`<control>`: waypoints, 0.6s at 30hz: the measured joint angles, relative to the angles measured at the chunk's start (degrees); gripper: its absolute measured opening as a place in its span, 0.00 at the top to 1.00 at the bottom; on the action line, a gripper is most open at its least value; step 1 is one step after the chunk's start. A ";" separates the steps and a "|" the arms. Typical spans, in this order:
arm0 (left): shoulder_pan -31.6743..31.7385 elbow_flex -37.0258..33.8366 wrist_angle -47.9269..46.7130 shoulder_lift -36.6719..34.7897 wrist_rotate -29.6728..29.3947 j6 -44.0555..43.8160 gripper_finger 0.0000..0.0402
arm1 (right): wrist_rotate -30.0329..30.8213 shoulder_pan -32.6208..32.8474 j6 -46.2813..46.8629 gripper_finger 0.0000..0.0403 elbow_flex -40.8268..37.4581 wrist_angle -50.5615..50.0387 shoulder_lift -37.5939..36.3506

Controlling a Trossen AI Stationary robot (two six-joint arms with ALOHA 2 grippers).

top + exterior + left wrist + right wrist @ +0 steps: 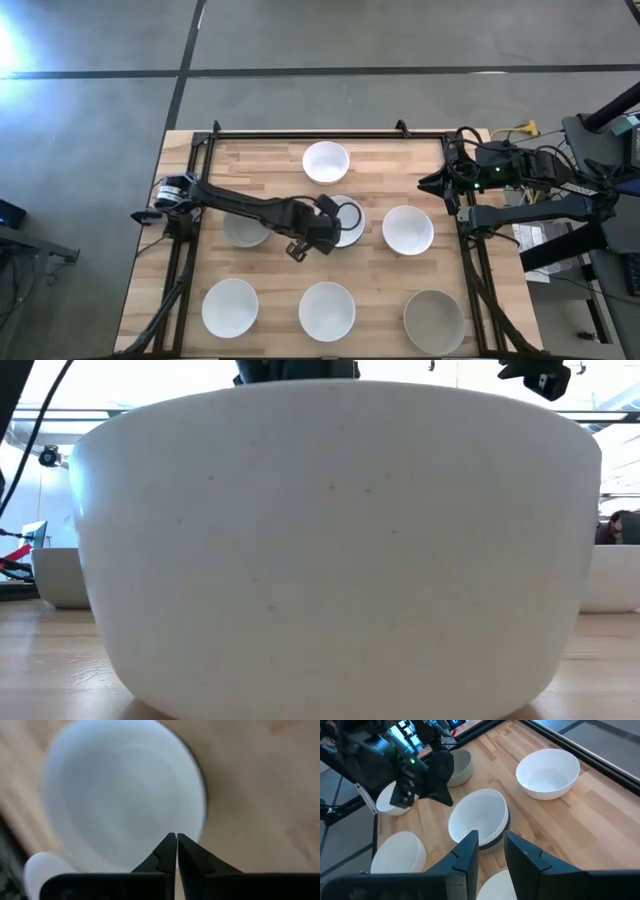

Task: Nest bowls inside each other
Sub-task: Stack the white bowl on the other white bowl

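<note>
In the high view, you see the left gripper (pixel 322 228) reaching across the wooden table (pixel 375 275) to the centre, just beside a white bowl nested in a dark bowl (pixel 347 221). A grey-beige bowl (pixel 244 229) lies partly under the left arm, a white bowl (pixel 325 161) sits at the far centre, another white bowl (pixel 408 229) sits right of centre, and along the near edge stand two white bowls (pixel 230 307) (pixel 326 309) and a grey-beige one (pixel 433 320). The right gripper (pixel 437 184) waits at the table's far right edge. In the low view, one white bowl (pixel 335 550) fills nearly the whole picture. In the left wrist view, the left gripper's fingers (pixel 167 856) are pressed together, holding nothing, above the white bowl's (pixel 120 795) rim. In the right wrist view, the right gripper's (pixel 491 851) fingers stand apart, empty, and the nested pair (pixel 480 820) shows beside the left gripper (pixel 432 775).
</note>
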 joint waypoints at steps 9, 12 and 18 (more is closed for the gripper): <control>3.89 0.87 7.27 -0.38 0.41 -5.22 1.00 | 0.01 0.00 0.20 0.79 -0.02 0.12 0.18; 6.25 0.87 11.63 -0.28 3.00 -8.40 1.00 | 0.01 0.00 0.22 0.79 -0.02 0.49 0.15; 10.30 0.96 14.83 -0.21 5.19 -17.94 1.00 | 0.01 0.00 0.23 0.79 -0.02 1.17 0.17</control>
